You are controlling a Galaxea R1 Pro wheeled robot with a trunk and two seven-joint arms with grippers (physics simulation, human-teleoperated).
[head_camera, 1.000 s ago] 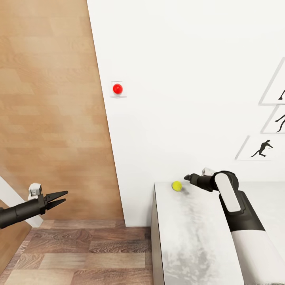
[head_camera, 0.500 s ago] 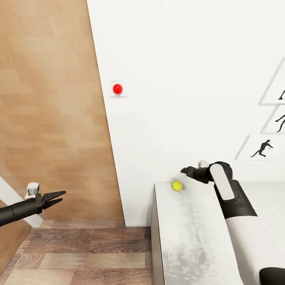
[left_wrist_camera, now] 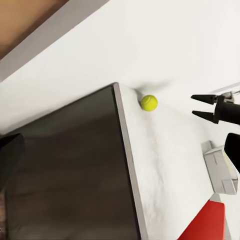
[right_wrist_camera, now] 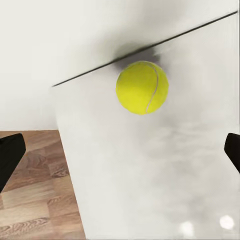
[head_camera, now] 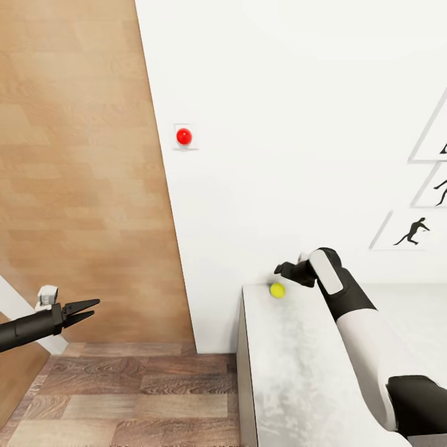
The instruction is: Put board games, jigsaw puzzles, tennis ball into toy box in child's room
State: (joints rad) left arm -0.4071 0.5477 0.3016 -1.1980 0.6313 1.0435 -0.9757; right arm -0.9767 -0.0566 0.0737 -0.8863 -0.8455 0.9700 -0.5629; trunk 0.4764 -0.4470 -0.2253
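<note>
The tennis ball [head_camera: 277, 290] is small and yellow-green. It lies at the far left corner of the light grey table [head_camera: 292, 379], close to the white wall. My right gripper [head_camera: 277, 270] hovers just above and behind the ball, open, with nothing between its fingers. In the right wrist view the ball [right_wrist_camera: 142, 87] sits ahead of the wide-spread fingertips [right_wrist_camera: 10, 155]. In the left wrist view the ball [left_wrist_camera: 149, 102] lies near the open right gripper [left_wrist_camera: 193, 106]. My left gripper [head_camera: 94, 308] hangs open and empty over the floor, far left of the table.
A brown wooden door [head_camera: 81, 174] stands left of the white wall, which carries a red round knob [head_camera: 184, 136]. Black silhouette posters [head_camera: 413, 231] hang at the right. Wood-plank floor [head_camera: 136, 391] lies beside the table's end. A red and white flat thing [left_wrist_camera: 212, 220] lies farther along the table.
My right gripper has risen and moved left toward the wall, from beside the ball to above it. The left gripper has drifted slightly lower and left. The ball has stayed put.
</note>
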